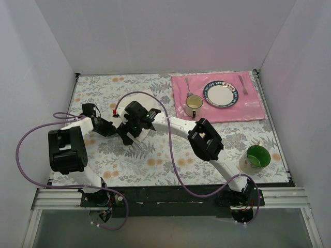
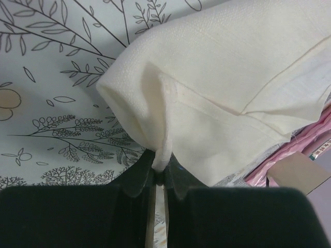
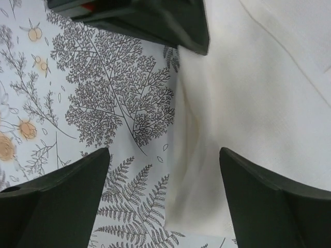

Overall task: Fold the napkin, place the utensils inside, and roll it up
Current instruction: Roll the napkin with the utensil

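A table [image 1: 155, 168] with a grey leaf-and-flower cover fills the space between white walls. The left arm [image 1: 66, 150] reaches from its base in toward the middle, and the right arm [image 1: 207, 139] reaches from the other side, so both wrists meet left of the centre of the table.

A pink placemat [image 1: 251, 111] lies in the far right corner. The napkin [image 2: 232, 67] is off-white and lies on the table cover left of the centre, under the two wrists. In the top view the arms hide most of it. In the left wrist view it is folded over on itself, with a hemmed edge running across it, and its near corner is gathered into a small tuck.

On the placemat stands a plate [image 1: 221, 95] with a dark patterned rim. A green cup [image 1: 257, 157] stands on the table cover near the right edge, well apart from the napkin. A cream mug [image 1: 194, 106] stands on the placemat, just beside the plate on its left. A spoon [image 1: 189, 85] lies behind the mug, and a fork [image 1: 243, 84] lies to the right of the plate.

The left gripper [image 2: 159, 178] has its fingers pressed together on the tucked corner of the napkin, pinching the cloth. The right gripper [image 3: 164, 152] has its fingers spread wide. It hangs over the edge of the napkin, with one finger above the table cover and the other above the cloth, and it holds nothing.
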### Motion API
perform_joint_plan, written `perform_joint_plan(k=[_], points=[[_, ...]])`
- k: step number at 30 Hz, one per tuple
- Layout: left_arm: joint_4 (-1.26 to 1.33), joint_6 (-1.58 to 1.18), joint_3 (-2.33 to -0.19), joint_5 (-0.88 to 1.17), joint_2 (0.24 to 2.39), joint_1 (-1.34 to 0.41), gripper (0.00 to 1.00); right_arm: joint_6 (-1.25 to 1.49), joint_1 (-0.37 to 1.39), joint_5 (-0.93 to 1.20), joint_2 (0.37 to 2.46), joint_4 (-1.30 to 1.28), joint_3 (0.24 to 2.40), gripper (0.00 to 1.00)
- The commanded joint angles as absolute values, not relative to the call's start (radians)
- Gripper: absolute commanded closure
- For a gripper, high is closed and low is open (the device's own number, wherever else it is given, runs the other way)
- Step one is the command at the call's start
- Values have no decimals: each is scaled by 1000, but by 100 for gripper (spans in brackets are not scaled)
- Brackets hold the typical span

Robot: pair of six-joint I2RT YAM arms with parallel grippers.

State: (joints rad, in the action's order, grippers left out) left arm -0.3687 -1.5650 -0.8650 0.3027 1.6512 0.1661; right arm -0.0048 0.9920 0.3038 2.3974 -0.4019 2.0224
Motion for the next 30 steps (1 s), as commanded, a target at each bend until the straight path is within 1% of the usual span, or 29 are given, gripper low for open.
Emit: perform_joint_plan(k=[1, 6, 7, 9, 10, 11, 15, 18, 19, 22, 25, 26, 27, 29, 30], points=[[-446, -1586, -923, 334, 1651, 166, 100, -182, 1063, 57, 2306, -373, 1952, 1], [-471, -1586, -942, 350, 1655, 170, 100, -253, 1135, -159, 2287, -267, 1873, 3], [-472, -1585, -942, 353, 1657, 169, 100, -274, 1141, -216, 2283, -221, 1838, 6], [-476, -1578, -943, 354, 1661, 172, 100, -291, 1158, -264, 2273, -177, 1807, 10], [-480, -1578, -940, 356, 1664, 175, 100, -301, 1161, -290, 2273, -161, 1796, 18], [-479, -1578, -939, 368, 1667, 175, 100, -319, 1169, -308, 2273, -131, 1780, 20], [-474, -1580, -931, 383, 1674, 186, 100, -363, 1187, -368, 2293, -75, 1761, 22], [-474, -1575, -933, 391, 1672, 193, 100, -379, 1195, -390, 2318, -57, 1767, 28], [-477, -1572, -934, 391, 1672, 195, 100, -379, 1195, -399, 2322, -51, 1767, 35], [-480, -1566, -930, 399, 1667, 207, 100, -388, 1195, -413, 2341, -35, 1770, 45], [-477, -1562, -925, 413, 1664, 218, 100, -394, 1193, -404, 2350, -22, 1770, 49], [-474, -1554, -923, 411, 1666, 219, 100, -396, 1193, -403, 2359, -29, 1778, 51], [-469, -1551, -923, 411, 1666, 222, 100, -394, 1195, -399, 2364, -46, 1792, 62], [-463, -1537, -922, 411, 1664, 224, 100, -380, 1193, -379, 2373, -89, 1827, 74], [-456, -1531, -920, 413, 1664, 224, 100, -377, 1193, -368, 2373, -100, 1836, 84]])
